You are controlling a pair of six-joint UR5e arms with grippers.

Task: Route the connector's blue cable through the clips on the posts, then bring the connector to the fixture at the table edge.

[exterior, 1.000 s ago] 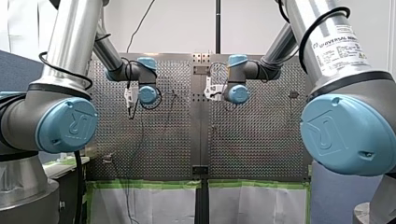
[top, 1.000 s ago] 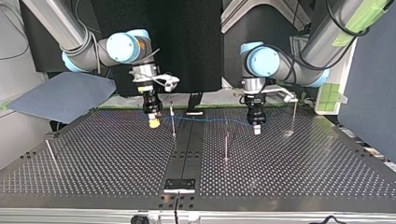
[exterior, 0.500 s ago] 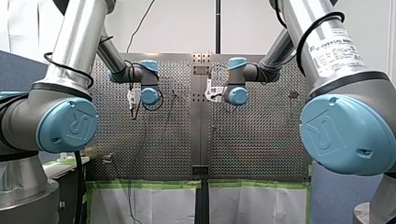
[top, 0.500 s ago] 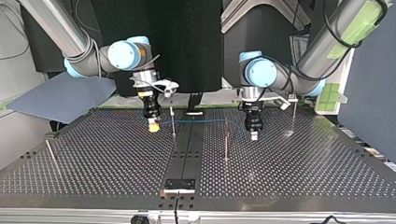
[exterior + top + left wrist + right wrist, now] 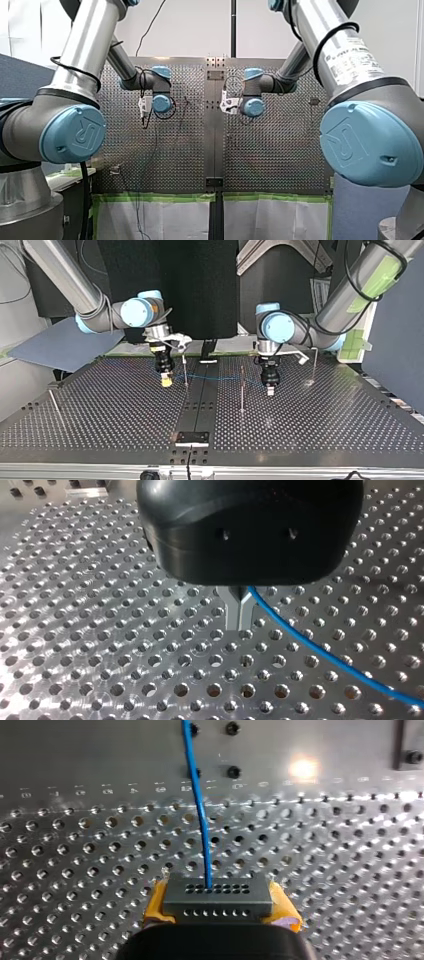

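Note:
In the right wrist view my right gripper is shut on the grey connector, held between yellow pads. The blue cable leaves the connector's face. In the left wrist view my left gripper has its metal fingers shut on the blue cable just above the perforated table. In the top view the cable hangs between my right gripper and my left gripper. It passes two thin posts. Whether it sits in their clips I cannot tell.
Two more posts stand at the top view's right and at its left. The dark fixture sits at the table edge nearest the top view's camera. A dark centre strip runs down the table.
Both grippers have come lower and nearer the top view's camera, carrying the cable with them. Both grips are unchanged.

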